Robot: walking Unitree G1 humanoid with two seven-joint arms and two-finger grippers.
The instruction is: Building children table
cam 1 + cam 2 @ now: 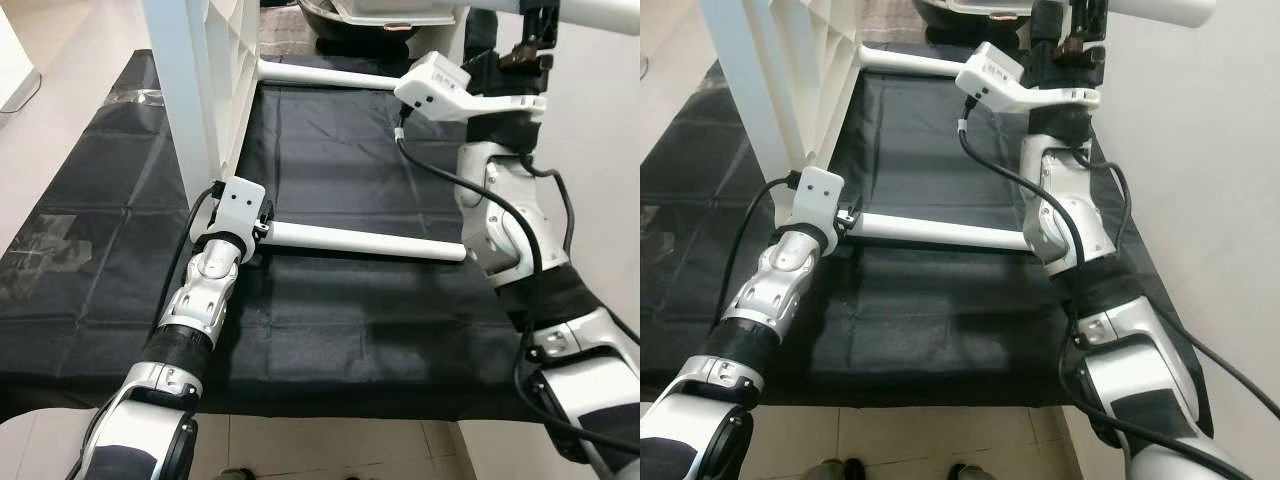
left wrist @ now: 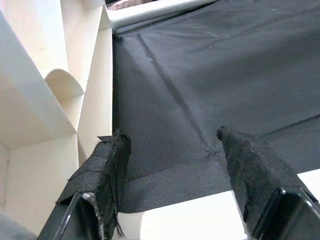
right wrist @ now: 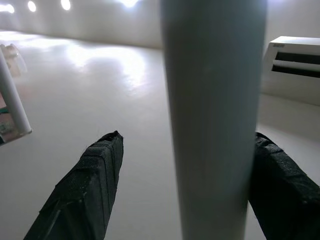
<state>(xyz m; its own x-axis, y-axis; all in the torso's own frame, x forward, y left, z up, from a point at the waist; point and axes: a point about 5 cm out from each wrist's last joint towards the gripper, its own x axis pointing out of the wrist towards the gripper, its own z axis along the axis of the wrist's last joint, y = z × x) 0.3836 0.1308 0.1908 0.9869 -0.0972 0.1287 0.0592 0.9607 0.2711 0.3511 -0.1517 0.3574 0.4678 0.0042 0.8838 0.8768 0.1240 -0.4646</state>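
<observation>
White table leg (image 1: 365, 241) across left hand (image 2: 172, 165)

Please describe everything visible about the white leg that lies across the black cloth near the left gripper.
The leg is a plain white round tube, smooth, probably painted metal or plastic. It lies flat on the black cloth, reaching from the white tabletop, which stands on edge, toward the right arm. The left gripper sits at its tabletop end, fingers open across it.

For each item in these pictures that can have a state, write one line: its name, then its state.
White tabletop: on its edge, underside ribs showing.
Lower table leg: horizontal, fixed to tabletop.
Upper table leg: horizontal, attached.
Black cloth: spread flat.
Left gripper: open at lower leg.
Right gripper: open around third leg.
</observation>
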